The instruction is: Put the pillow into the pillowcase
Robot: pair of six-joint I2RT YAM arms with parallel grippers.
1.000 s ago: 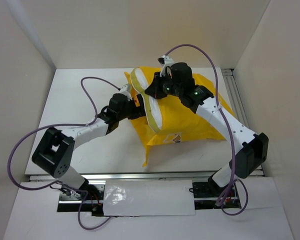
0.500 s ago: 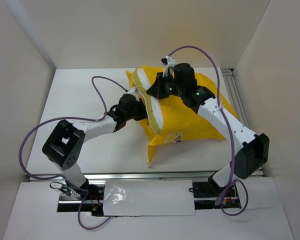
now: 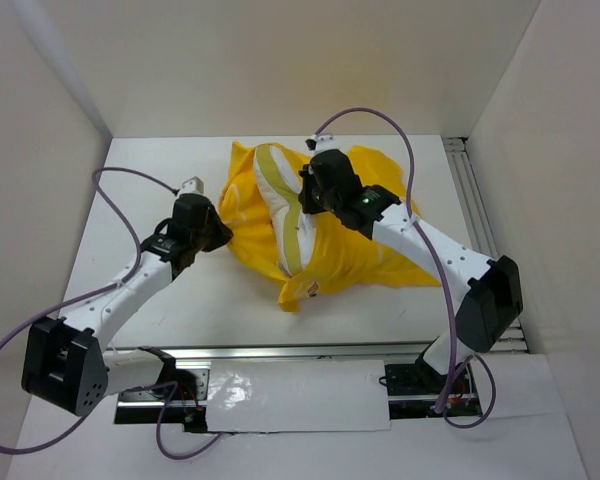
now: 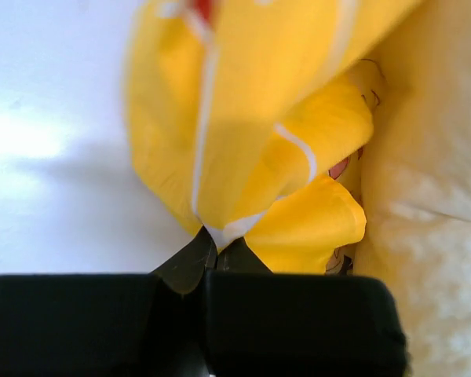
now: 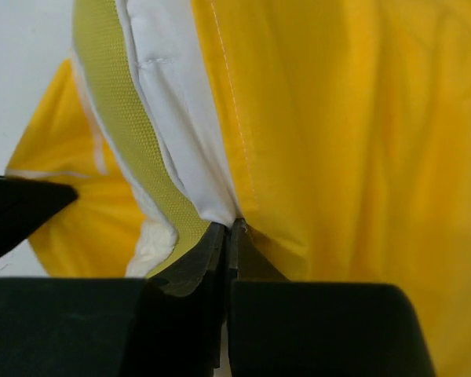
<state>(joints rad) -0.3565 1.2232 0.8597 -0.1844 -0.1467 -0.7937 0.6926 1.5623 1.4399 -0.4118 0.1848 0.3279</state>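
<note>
The bright yellow pillowcase (image 3: pixel 365 255) lies crumpled at the table's middle. The white pillow (image 3: pixel 278 200) with its pale yellow-green seam band (image 5: pixel 114 118) stands partly inside it, seam edge up. My left gripper (image 3: pixel 218 232) is at the case's left side, shut on a yellow flap with a white edge (image 4: pixel 218 236); the fuzzy pillow (image 4: pixel 432 236) shows to its right. My right gripper (image 3: pixel 305 200) sits over the pillow's top, shut on the pillow's white fabric (image 5: pixel 180 133) right beside the pillowcase's stitched hem (image 5: pixel 243 157).
The white table (image 3: pixel 130 180) is walled in on three sides by pale panels. A metal rail (image 3: pixel 472 200) runs along the right edge, and another rail with a white cover (image 3: pixel 300 395) lies at the front between the arm bases. Purple cables loop from both arms.
My left gripper went from open to shut on the pillowcase's edge and swung left, drawing the fabric out leftward. Pillow and case shifted left too.
</note>
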